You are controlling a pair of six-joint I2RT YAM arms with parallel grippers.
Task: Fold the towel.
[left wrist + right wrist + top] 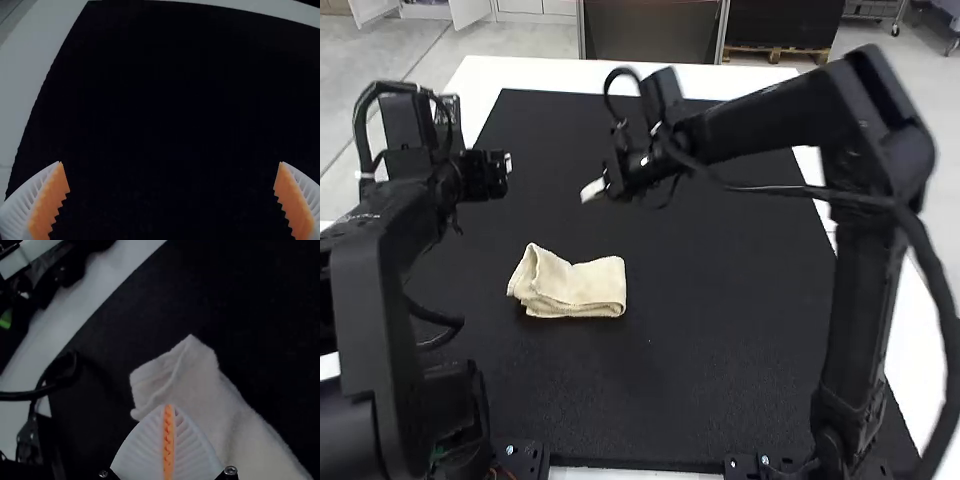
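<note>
A cream towel (582,285) lies folded into a small, uneven bundle left of centre in the high view, its left end raised in a loose flap. The right gripper (592,190) hangs beyond the towel, apart from it. In the right wrist view the right gripper (169,407) has its ribbed fingers pressed together, with the towel (200,385) below them. The left gripper (505,172) is at the left, beyond the towel and away from it. The left wrist view has the left gripper (171,162) with its orange pads wide apart and nothing between them.
A black mat (720,270) covers most of the white table (485,85). The right arm reaches over the mat's far half from the right. The left arm stands along the left edge, with a looped cable near the mat.
</note>
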